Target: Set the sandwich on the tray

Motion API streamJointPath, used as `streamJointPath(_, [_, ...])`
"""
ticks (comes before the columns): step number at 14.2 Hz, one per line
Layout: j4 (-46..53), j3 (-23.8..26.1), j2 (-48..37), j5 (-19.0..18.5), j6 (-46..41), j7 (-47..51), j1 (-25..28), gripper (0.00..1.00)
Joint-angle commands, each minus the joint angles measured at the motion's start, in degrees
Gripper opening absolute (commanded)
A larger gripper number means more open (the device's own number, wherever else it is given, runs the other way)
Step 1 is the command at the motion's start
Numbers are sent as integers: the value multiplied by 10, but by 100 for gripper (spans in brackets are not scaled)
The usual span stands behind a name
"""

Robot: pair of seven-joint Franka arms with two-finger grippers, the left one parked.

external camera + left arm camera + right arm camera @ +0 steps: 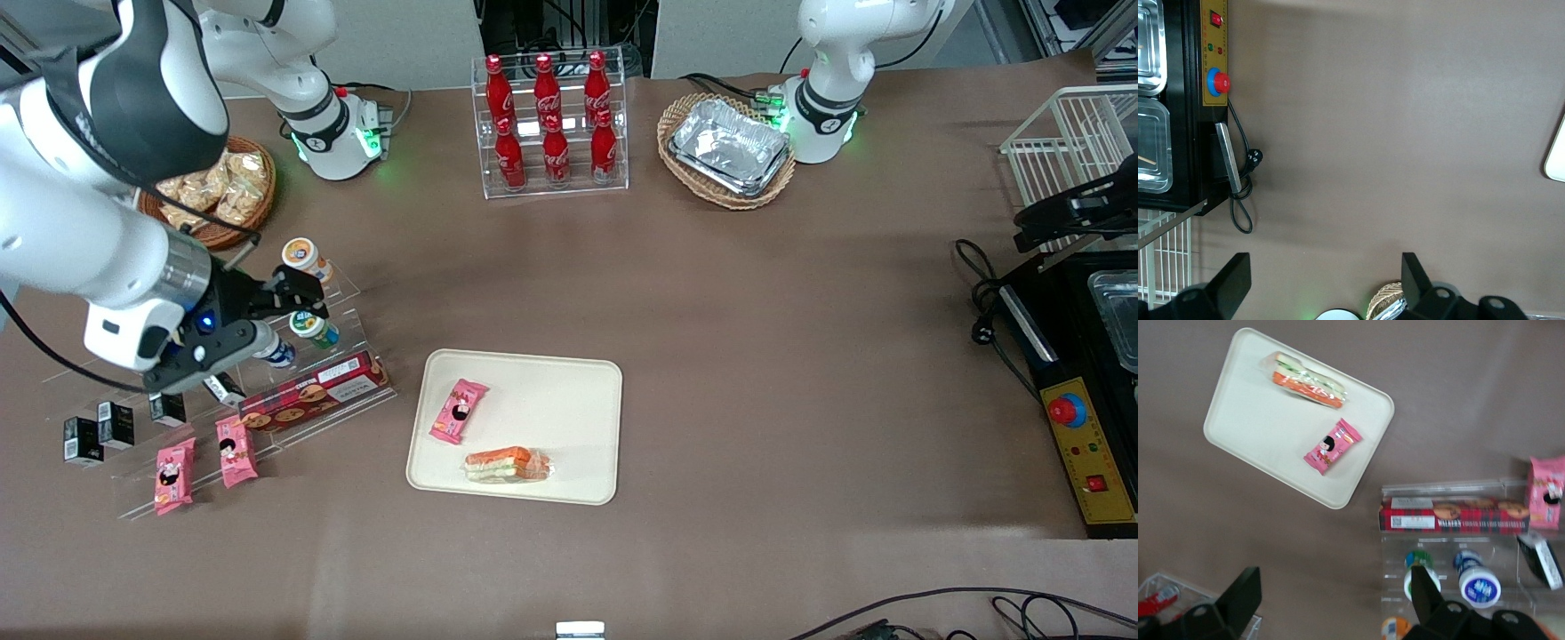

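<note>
Lying flat on the tray [569, 387], the sandwich [507, 465] is seen well apart from the gripper [298, 298]. Nothing is held between its spread fingers. Placement is judged done; the arm should be kept high above the shelved snacks beneath it.

The clear-wrapped sandwich [507, 465], pale bread with orange and green stripes, lies flat on its side in the cream tray [551, 391], near the tray's lower edge, lower centre of the front frame. The claw [298, 302] hangs at middle left.
</note>
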Motion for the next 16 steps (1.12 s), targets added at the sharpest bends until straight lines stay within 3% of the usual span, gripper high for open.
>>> streamJointPath(1, [-73,64,-71,-65,-1,92,-43,100])
streamJointPath(4, [-181,63,-140,-76,60,77,-65,100])
streamJointPath(10, [-253,61,-181,-88,97,34,-114,100])
streamJointPath(16, [-183,65,-125,-74,74,23,-168,100])
